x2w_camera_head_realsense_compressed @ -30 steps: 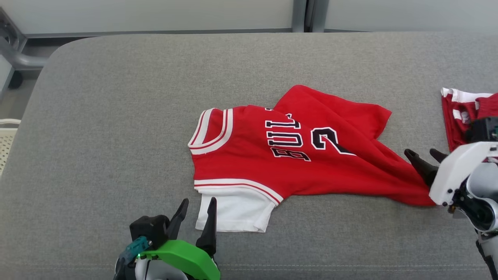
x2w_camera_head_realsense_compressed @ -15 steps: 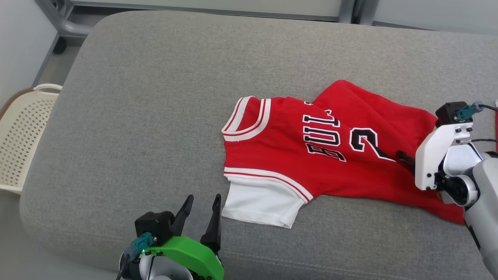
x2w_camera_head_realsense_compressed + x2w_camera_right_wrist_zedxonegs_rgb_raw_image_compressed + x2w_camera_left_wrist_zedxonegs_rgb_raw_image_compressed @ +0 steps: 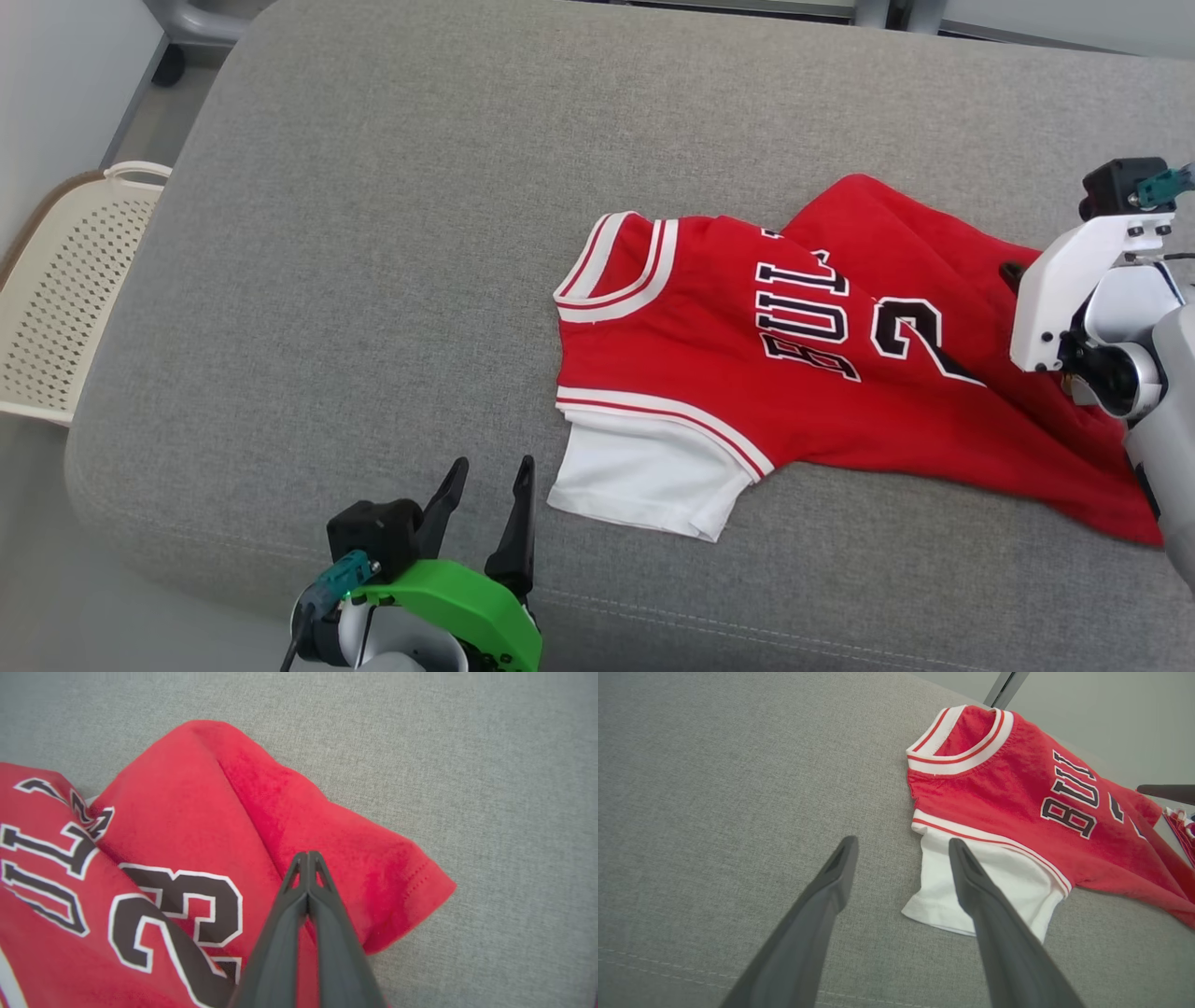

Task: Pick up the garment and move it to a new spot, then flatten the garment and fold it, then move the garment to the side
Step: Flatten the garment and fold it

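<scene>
Plainly, the weak point is the grip. Starting at the left, the left jaws stand wide apart and hold nothing, low over the near edge of the grey cushion. If the lift begins with one arm alone, the garment will likely hang from a single point and bunch up instead of travelling flat, and its white sleeve could drag and fold under. Further right, the right jaws are pressed fully together, tips touching, over red cloth beside the printed number. No cloth shows between them, so I cannot tell whether they have caught any. If they pinch nothing, or only the top layer, an upward pull would probably slip off or peel up one ply of the doubled-over hem flap and leave the rest behind.

As for position, the garment lies rumpled on the cushion, with its collar on the left jaws' side and its hem toward the right jaws. The white sleeve sits just ahead and to the right of the left jaws; one finger overlaps it in the left wrist view, though it looks apart from the cloth. The right jaws' tips rest at a crease in the hem flap, with the lettering to their left and the flap's corner just to their right.
</scene>
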Tool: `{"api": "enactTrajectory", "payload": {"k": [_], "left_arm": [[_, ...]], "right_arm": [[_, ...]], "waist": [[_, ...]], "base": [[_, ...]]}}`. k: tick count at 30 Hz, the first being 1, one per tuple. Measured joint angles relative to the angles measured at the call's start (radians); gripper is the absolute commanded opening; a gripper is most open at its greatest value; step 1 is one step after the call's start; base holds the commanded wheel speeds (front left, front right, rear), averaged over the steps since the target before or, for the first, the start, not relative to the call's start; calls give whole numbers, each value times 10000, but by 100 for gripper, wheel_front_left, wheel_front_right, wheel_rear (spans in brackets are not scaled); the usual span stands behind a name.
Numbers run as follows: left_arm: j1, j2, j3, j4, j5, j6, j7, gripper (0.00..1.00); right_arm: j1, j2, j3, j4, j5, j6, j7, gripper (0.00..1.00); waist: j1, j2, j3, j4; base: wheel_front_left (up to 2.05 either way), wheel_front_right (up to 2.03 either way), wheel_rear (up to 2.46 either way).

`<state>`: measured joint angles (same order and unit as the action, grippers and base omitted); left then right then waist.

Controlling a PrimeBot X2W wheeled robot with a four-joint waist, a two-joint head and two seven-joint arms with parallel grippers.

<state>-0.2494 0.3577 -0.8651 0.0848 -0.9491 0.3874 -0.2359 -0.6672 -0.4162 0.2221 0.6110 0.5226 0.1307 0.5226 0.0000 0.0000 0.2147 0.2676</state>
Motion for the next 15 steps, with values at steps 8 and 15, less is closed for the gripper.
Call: {"api": "enactTrajectory", "payload": {"k": [8, 15], "left_arm": [[-56, -33, 75, 128, -2, -12, -29, 100], [-51, -19, 128, 140, -2, -4, -44, 100]], "right_arm": [[-548, -61, 408, 456, 67, 0, -518, 11], [-183, -345, 955, -105, 456, 0, -928, 100]], "waist": [[0, 0, 100, 15], [0, 0, -15, -138]], "base": [[0, 0, 0], [0, 0, 0]]}}
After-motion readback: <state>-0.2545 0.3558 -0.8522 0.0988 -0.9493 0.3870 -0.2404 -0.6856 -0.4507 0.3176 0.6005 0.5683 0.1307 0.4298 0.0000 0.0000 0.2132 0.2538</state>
